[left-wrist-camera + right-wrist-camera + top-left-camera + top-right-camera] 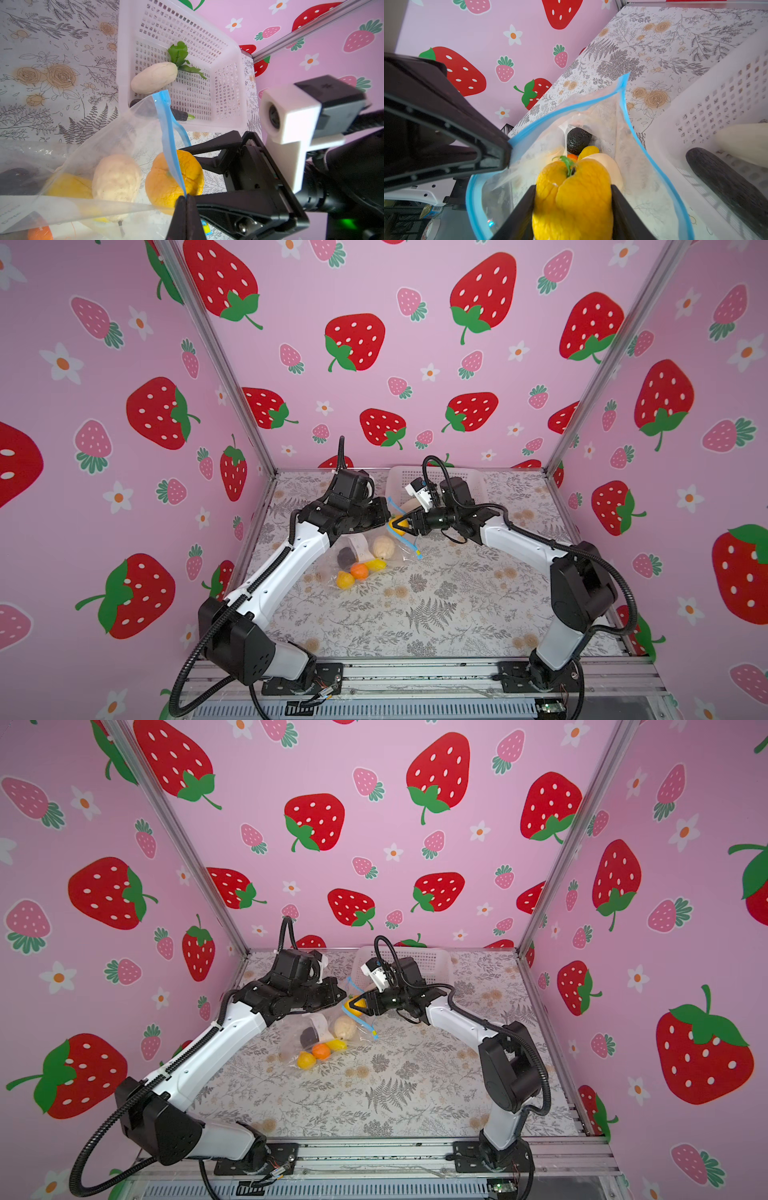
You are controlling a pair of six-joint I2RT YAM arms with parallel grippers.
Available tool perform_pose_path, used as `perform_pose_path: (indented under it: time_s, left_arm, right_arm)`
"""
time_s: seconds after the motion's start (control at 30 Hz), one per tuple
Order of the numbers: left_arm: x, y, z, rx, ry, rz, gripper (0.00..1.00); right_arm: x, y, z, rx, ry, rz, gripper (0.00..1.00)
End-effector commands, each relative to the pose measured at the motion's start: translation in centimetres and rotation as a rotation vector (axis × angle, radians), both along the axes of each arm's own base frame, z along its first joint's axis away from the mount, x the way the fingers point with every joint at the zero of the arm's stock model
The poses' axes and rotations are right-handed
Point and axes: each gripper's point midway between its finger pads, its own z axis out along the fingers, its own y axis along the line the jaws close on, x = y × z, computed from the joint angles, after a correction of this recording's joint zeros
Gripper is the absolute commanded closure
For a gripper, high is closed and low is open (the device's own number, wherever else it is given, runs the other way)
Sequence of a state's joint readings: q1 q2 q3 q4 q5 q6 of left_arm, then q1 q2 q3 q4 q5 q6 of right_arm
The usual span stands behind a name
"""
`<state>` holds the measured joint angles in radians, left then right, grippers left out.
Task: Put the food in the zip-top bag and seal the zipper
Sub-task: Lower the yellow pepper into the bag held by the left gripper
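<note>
The left gripper (185, 200) is closed flat on the zipper (168, 128) and lifts one lip, so the mouth of the zip-top bag (633, 166) stands open. The bag lies in the middle of the tabletop (457, 605). Its mouth faces to the far right and its body runs to the near left.

The right gripper (572, 193) holds a yellow pepper (577, 214) between half-open jaws and points from the right straight into this mouth. In the right wrist view the blue strip goes around the pepper on both sides, so I judge that it is at the mouth or just inside. The way forward is along the long axis of the bag, toward a dark piece (579, 138) and a beige piece (116, 178) already inside.

How deep the pepper sits I cannot tell. In both top views the arms cover the mouth. In the white basket (228, 83), on the far side, a white radish (154, 78) is clear, but a dark long piece (180, 114) is half hidden behind the plastic.
</note>
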<state>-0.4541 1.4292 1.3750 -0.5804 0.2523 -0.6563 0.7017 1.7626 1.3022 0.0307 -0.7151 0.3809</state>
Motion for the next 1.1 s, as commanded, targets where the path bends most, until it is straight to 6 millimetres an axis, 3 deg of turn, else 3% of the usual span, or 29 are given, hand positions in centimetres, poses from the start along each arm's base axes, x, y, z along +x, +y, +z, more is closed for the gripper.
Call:
perform_pose_path:
  time_s: [0.0, 0.3, 1.07]
  left_arm:
    - [0.3, 0.1, 3.1, -0.041, -0.066, 0.013, 1.0]
    - [0.2, 0.2, 3.2, -0.038, -0.072, 0.016, 1.0]
    - [0.1, 0.5, 2.7, -0.031, -0.064, 0.021, 1.0]
  right_arm:
    - [-0.3, 0.8, -0.9, -0.004, 0.008, 0.005, 0.5]
    - [-0.3, 1.7, -2.2, -0.061, 0.005, 0.008, 0.39]
    - [-0.1, 1.6, -1.9, -0.081, -0.013, -0.008, 0.31]
